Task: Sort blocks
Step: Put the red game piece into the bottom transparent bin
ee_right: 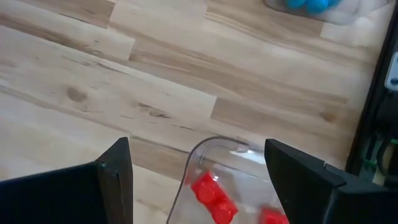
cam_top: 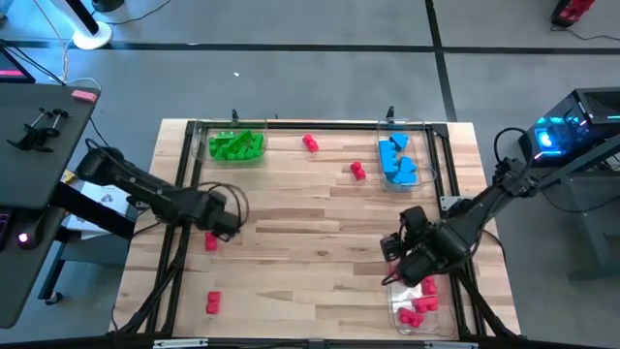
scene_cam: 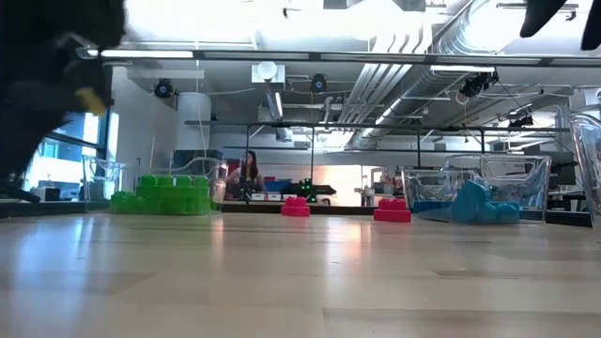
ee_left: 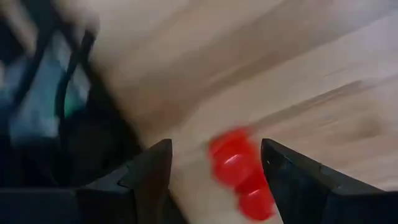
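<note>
My bench is a pale wooden table [cam_top: 310, 223] with a dark frame along its edges. Three clear plastic trays sit on it: one at the far left corner [cam_top: 205, 131], one at the far right corner [cam_top: 422, 136], and one near my right side [cam_top: 395, 308], whose rounded rim [ee_right: 214, 144] shows close up. A black desk [cam_top: 39, 155] stands beside the table. Far back in the room there seems to be a person [scene_cam: 250, 173], too small to make out.

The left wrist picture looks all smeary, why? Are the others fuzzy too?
Left wrist view: motion blur smears the red block between the open left end effector. Low view: bright ceiling glare, dark blurred arm close up. High and right wrist views look sharp.
</note>
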Action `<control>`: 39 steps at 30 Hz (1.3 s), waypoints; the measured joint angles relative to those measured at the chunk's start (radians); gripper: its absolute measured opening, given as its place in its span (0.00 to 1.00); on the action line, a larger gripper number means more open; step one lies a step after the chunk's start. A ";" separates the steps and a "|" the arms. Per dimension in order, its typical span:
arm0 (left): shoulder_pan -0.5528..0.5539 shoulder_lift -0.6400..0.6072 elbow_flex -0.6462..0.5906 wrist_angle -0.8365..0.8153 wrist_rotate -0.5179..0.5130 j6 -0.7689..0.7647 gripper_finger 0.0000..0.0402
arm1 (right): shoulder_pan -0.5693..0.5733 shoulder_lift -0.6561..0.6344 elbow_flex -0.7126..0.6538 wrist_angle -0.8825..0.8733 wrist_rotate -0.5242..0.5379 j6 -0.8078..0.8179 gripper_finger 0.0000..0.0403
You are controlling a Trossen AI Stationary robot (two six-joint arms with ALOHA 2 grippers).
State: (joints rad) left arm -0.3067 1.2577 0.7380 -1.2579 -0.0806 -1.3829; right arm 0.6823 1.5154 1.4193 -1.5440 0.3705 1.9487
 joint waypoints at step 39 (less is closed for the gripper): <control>-0.315 0.276 -0.052 0.284 -0.058 -0.754 0.56 | -0.068 0.000 0.000 0.019 -0.003 -0.143 0.62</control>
State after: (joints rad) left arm -0.6217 1.5337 0.6865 -0.9739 -0.1385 -2.1365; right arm 0.6147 1.5154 1.4193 -1.5246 0.3676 1.8053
